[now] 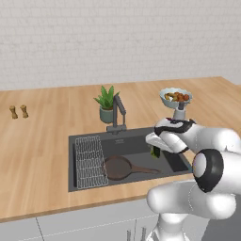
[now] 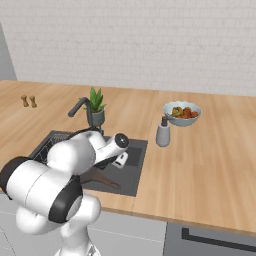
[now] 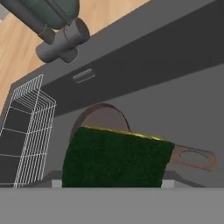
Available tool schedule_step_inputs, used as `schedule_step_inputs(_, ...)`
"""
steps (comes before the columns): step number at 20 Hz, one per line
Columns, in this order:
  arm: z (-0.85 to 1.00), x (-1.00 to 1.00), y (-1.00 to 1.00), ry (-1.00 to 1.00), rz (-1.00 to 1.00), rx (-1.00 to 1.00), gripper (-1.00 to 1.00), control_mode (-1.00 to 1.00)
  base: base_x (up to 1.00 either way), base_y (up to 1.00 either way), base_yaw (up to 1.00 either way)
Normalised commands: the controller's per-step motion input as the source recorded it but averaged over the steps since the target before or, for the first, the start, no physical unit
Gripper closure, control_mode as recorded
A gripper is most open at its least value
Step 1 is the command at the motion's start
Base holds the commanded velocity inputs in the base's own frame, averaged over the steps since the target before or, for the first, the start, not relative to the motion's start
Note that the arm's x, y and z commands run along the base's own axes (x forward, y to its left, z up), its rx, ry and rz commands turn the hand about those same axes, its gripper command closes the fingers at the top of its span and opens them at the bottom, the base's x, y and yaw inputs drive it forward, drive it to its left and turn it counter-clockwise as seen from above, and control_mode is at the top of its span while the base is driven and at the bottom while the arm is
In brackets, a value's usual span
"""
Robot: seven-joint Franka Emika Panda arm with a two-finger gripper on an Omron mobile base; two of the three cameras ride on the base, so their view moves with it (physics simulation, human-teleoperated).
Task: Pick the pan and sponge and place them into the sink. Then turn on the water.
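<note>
Nearest, in the hand view, the small green rectangular sponge (image 3: 116,159) sits across the bottom, held between the jaws, which are closed on it (the fingertips themselves are hidden behind it). Beyond it lies the round dark brown frying pan (image 3: 101,119) on the floor of the dark grey rectangular sink (image 1: 176,161), its handle pointing away from the white wire grid rack (image 1: 89,161). Both base views show the gripper (image 1: 156,149) over the sink's side opposite the rack; the dark grey angular faucet (image 1: 118,114) stands behind the sink on the wooden counter (image 1: 37,141).
</note>
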Motion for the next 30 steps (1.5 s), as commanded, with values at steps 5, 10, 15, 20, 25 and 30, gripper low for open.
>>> schedule_step_inputs(5, -0.45, 0.28, 0.29, 0.00, 0.06, 0.01, 1.00, -1.00, 0.00, 0.00, 0.00)
schedule_step_inputs(10, -0.43, 0.12, 0.38, 0.00, 0.05, 0.00, 1.00, -1.00, 0.00, 0.00, 0.00)
schedule_step_inputs(15, -0.35, 0.04, 0.55, 0.00, 0.03, 0.00, 1.00, -1.00, 0.00, 0.00, 0.00)
schedule_step_inputs(20, -0.29, 0.03, 0.34, 0.00, 0.04, 0.01, 1.00, -1.00, 0.00, 0.00, 0.00)
schedule_step_inputs(25, -0.18, 0.09, 0.02, 0.00, 0.06, 0.05, 1.00, -1.00, 0.00, 0.00, 0.00)
schedule_step_inputs(30, -0.09, 0.09, 0.00, 0.00, 0.06, 0.07, 1.00, -1.00, 0.00, 0.00, 0.00)
